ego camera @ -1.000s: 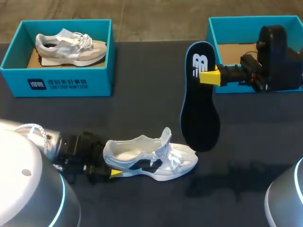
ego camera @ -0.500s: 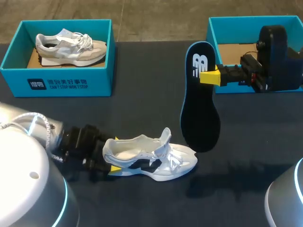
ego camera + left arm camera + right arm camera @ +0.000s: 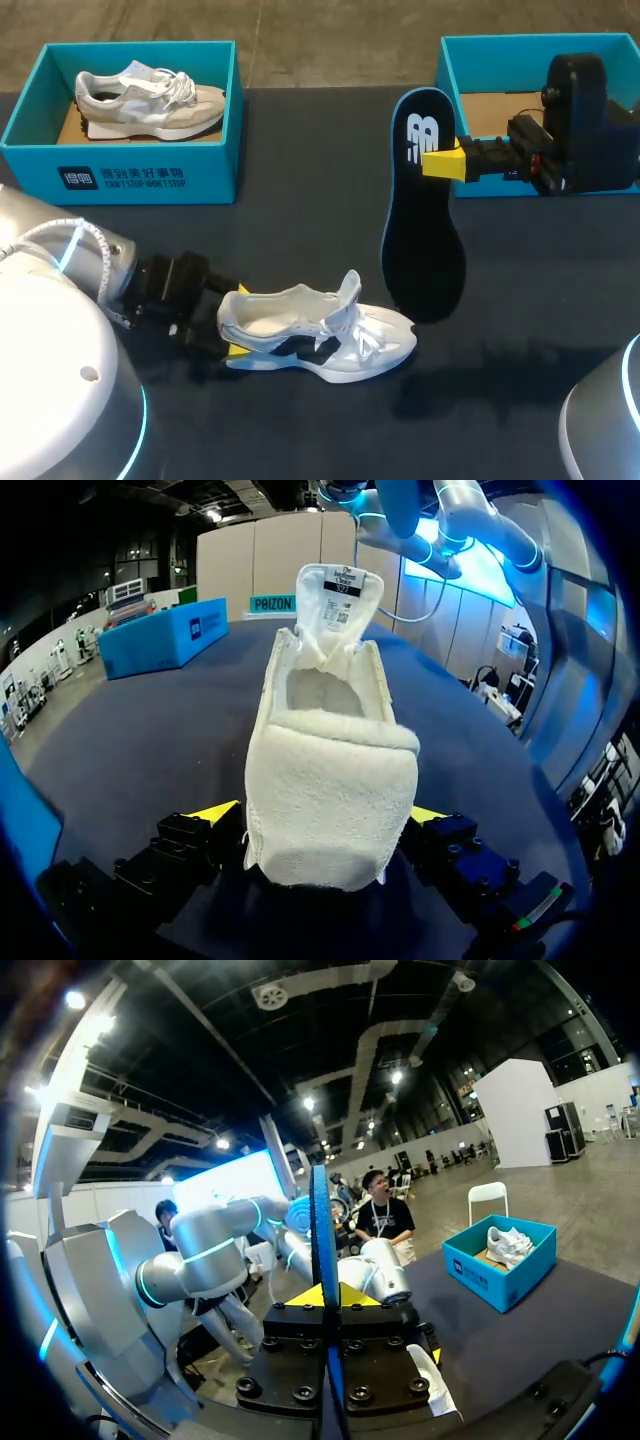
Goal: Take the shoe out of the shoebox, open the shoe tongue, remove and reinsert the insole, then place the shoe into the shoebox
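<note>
My left arm has swung in a little over the last second, so its wrist now sits higher in the lower left of the head view. The shoe (image 3: 320, 340) has barely shifted at lower centre and rests on its sole with the tongue standing open. My left gripper (image 3: 322, 825) is open around the heel, a yellow tip at each side (the left wrist view shows this best). My right gripper (image 3: 443, 162), upper right, has not moved. It pinches the insole (image 3: 420, 230) near its upper end, and the insole hangs upright just beyond the shoe's toe. With the insole out and the heel between my open left fingers, I judge reinsertion comes next. The box (image 3: 446, 70) waits at upper right, behind my right arm.
</note>
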You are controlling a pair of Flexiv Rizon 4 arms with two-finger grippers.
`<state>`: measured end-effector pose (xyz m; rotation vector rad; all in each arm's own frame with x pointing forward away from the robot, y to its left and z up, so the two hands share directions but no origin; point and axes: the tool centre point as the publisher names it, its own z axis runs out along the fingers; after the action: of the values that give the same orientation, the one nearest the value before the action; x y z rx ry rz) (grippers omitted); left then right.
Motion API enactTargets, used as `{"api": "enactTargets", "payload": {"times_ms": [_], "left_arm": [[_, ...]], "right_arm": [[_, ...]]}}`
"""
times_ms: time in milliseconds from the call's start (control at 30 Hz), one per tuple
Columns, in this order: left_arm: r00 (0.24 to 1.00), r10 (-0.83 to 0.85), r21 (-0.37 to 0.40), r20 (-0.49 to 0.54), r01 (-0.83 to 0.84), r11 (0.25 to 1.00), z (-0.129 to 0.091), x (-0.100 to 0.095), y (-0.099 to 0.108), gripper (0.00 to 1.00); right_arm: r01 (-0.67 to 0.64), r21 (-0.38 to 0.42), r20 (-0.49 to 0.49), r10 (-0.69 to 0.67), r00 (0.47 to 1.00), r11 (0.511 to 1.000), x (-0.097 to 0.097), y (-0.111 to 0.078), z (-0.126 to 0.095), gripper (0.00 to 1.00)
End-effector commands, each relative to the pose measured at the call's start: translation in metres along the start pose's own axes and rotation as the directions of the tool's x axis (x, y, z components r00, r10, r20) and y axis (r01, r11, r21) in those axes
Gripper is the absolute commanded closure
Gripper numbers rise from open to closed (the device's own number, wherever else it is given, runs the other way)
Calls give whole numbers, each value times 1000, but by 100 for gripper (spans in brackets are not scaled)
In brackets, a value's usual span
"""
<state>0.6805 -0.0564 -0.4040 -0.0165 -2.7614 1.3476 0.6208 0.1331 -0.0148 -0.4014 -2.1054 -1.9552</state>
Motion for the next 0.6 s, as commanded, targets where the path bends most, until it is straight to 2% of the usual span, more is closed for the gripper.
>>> {"api": "enactTargets", "payload": {"times_ms": [33,333,600], "left_arm": [[1000,-12,-95,-10,11,995,-14,9,-8,0],[996,-41,-213,-83,23,977,-28,15,-18,0],[994,-44,-320,-95,12,947,-37,14,-25,0]], "right_arm": [[0,0,1,0,1000,1000,0,0,2,100],[0,0,1,0,1000,1000,0,0,2,100],[0,0,1,0,1000,1000,0,0,2,100]]}}
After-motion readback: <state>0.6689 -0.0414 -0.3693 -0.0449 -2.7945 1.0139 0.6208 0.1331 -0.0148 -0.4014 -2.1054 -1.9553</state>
